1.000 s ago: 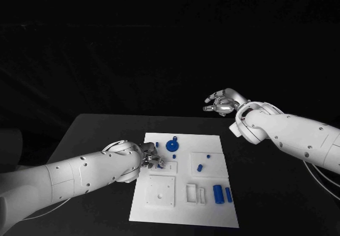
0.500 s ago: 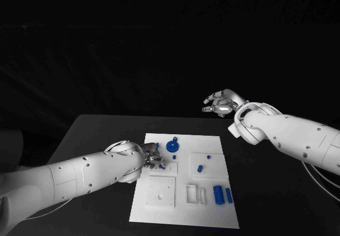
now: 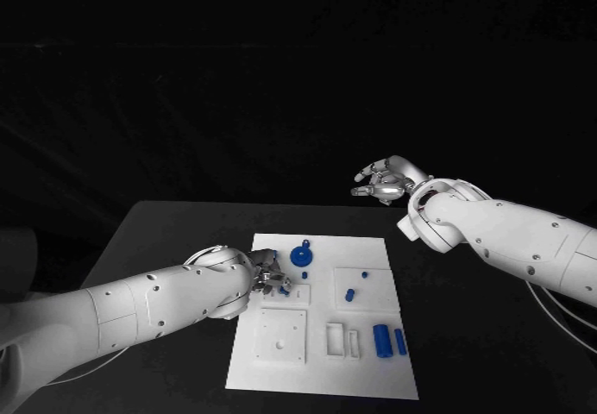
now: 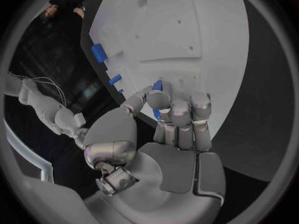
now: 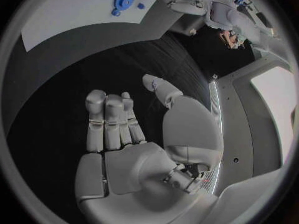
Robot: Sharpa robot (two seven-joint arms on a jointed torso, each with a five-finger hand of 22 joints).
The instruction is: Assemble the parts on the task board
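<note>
The silver many-fingered left hand was lowered onto the flat white rectangular task board, a small blue plastic part pinched at its fingertips; a round blue disc part lay just beyond them; the silver right hand was raised well apart from the board, fingers loosely spread, nothing held.

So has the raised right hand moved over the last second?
Barely. The silver right hand has crept slightly to the left at about the same height, judged against the black table's far edge in the head view; it holds nothing.
</note>
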